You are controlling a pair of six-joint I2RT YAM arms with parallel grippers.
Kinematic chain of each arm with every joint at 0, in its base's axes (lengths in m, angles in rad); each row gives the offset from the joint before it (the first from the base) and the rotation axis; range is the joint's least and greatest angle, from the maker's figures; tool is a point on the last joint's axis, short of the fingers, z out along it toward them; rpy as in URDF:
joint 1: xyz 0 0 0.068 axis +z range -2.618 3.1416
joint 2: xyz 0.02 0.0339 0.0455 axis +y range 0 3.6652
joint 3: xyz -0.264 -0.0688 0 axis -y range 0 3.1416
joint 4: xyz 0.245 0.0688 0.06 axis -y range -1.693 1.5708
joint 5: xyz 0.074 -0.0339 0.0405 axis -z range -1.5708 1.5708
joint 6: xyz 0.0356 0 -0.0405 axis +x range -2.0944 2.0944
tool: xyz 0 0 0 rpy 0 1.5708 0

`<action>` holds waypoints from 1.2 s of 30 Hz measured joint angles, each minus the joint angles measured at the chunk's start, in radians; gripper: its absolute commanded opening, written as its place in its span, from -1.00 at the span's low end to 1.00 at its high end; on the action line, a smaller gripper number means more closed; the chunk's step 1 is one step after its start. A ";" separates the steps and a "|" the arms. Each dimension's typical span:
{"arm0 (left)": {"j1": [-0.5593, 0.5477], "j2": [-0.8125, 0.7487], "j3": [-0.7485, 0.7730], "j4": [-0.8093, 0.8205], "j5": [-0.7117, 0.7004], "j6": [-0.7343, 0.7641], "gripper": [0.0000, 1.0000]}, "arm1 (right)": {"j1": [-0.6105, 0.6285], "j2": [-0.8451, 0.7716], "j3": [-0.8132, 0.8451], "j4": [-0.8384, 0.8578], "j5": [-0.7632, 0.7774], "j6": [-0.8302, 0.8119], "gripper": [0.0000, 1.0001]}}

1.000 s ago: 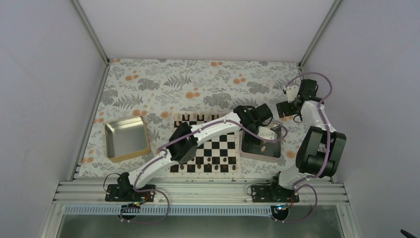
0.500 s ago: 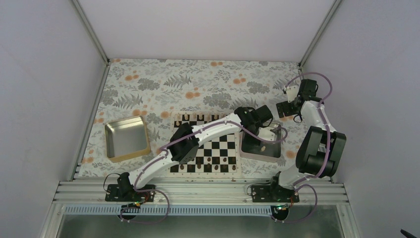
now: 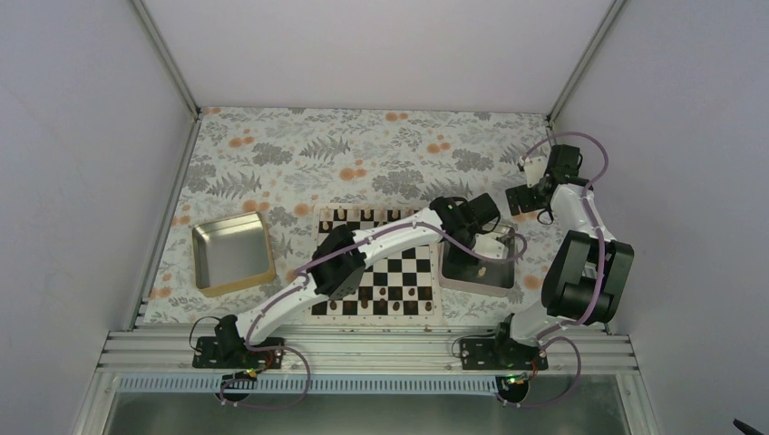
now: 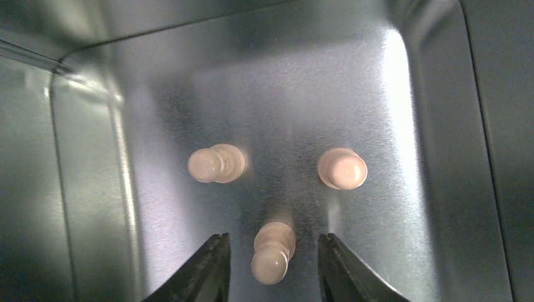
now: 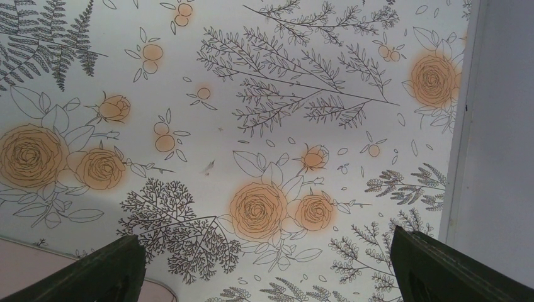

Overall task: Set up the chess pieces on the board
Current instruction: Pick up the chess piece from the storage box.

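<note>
The board point(image 3: 410, 268) lies at the table's near middle, with pale chessmen along its far row and dark pieces on its near rows. My left gripper point(image 3: 473, 237) reaches across it into the right steel tray point(image 3: 501, 281). In the left wrist view this gripper point(image 4: 272, 261) is open, its fingers either side of a pale tan pawn point(image 4: 273, 252) standing on the tray floor, not touching it. Two more pale pawns point(image 4: 216, 163) point(image 4: 342, 168) stand further in. My right gripper point(image 3: 524, 198) is open and empty over the cloth point(image 5: 264, 132) at the far right.
An empty steel tray point(image 3: 233, 253) sits left of the board. The enclosure's right wall point(image 5: 497, 126) is close beside my right gripper. The right tray's walls point(image 4: 88, 189) enclose my left fingers on both sides.
My left gripper has shifted slightly further into the right tray. The right arm has not moved.
</note>
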 measured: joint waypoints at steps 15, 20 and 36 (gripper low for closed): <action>-0.002 0.024 0.000 0.003 0.002 0.016 -0.91 | 0.000 0.000 0.000 0.000 0.000 0.000 0.99; -0.002 0.024 0.000 0.003 0.001 0.014 -0.93 | 0.000 0.000 0.000 0.000 -0.001 0.000 1.00; 0.031 -0.081 -0.022 -0.094 -0.107 0.025 -0.94 | 0.000 0.000 0.000 0.000 -0.004 -0.001 1.00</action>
